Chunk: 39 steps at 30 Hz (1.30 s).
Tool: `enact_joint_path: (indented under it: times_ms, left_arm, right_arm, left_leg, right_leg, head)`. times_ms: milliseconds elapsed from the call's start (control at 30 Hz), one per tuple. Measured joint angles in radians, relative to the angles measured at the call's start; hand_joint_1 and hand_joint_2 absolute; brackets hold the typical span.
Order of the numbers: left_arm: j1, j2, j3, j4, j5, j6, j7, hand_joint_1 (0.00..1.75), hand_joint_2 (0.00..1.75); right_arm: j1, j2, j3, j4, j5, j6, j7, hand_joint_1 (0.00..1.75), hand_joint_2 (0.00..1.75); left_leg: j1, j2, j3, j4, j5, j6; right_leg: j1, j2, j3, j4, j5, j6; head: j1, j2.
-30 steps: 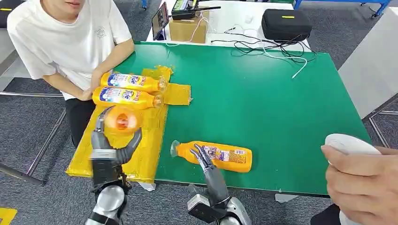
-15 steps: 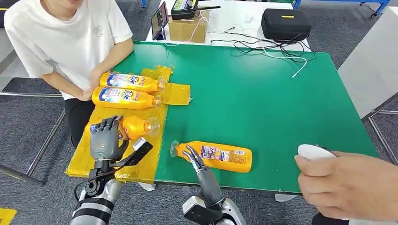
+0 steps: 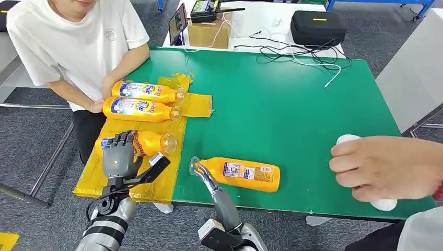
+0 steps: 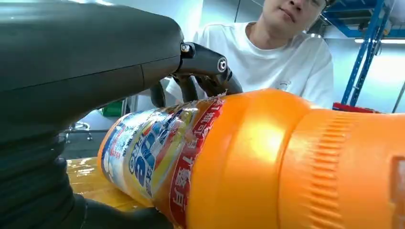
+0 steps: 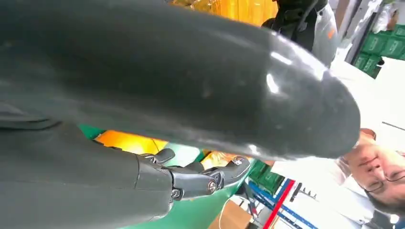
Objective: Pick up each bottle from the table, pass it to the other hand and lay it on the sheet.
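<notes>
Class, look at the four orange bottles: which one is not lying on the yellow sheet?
The orange bottle lying alone on the bare green table, by the right robot hand. The other three bottles rest on the yellow sheet.

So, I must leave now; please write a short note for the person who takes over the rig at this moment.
Left hand: holds a third bottle, low over the yellow sheet; not released.
Right hand: empty, fingers apart, at the cap end of the fourth bottle, which lies on the green table.
Done: two bottles lie side by side on the sheet, near a seated person.
Left: release the third, then pick up, pass and lay the fourth.
</notes>
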<state>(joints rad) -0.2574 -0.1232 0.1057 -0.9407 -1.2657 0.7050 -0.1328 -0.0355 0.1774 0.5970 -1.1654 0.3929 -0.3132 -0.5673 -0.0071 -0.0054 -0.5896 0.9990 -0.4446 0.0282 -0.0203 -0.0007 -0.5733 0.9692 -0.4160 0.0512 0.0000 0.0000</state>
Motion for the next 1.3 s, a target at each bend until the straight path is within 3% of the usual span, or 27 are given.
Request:
enact_joint_path:
  times_ms: [1000, 1033, 1167, 1233, 1300]
  left_arm:
    - [-0.013, 0.005, 0.000, 0.022, 0.000, 0.001, -0.001, 1.75, 1.75]
    - [-0.013, 0.006, 0.000, 0.024, 0.000, 0.001, -0.001, 0.00, 1.75]
    - [-0.014, 0.005, 0.000, 0.027, -0.005, -0.012, 0.007, 0.00, 1.75]
    - [-0.074, 0.005, -0.033, 0.109, -0.126, -0.164, 0.112, 0.00, 1.75]
    - [-0.185, 0.004, -0.114, 0.229, -0.253, -0.423, 0.230, 0.00, 1.75]
  right_arm:
    - [0.000, 0.000, 0.000, -0.001, 0.000, 0.001, 0.000, 0.00, 0.00]
    - [0.000, 0.000, 0.000, -0.001, 0.000, 0.001, 0.000, 0.00, 0.00]
    - [0.000, 0.000, 0.000, -0.001, -0.001, 0.001, 0.000, 0.00, 0.00]
    - [0.000, 0.003, -0.002, 0.000, -0.031, 0.005, 0.005, 0.00, 0.00]
    - [-0.006, 0.013, -0.011, 0.006, -0.053, 0.007, 0.004, 0.00, 0.00]
  left_leg:
    - [0.000, 0.000, 0.000, 0.000, 0.000, 0.000]
    - [0.000, 0.000, 0.000, 0.000, 0.000, 0.000]
    - [0.000, 0.001, 0.002, 0.000, 0.000, 0.000]
    - [0.000, -0.003, 0.009, 0.001, 0.001, 0.000]
    - [0.000, -0.016, 0.006, 0.000, 0.007, 0.000]
  right_leg:
    - [0.000, 0.000, 0.000, 0.000, 0.000, 0.000]
    - [0.000, 0.000, 0.000, 0.000, 0.000, 0.000]
    - [0.000, 0.000, -0.003, 0.000, 0.000, 0.000]
    - [0.000, -0.001, -0.011, -0.001, 0.000, 0.000]
    - [0.000, -0.012, 0.002, 0.000, 0.000, 0.001]
  head:
    - [0.000, 0.000]
    - [0.000, 0.000]
    - [0.000, 0.000]
    - [0.000, 0.000]
    - [0.001, 0.000]
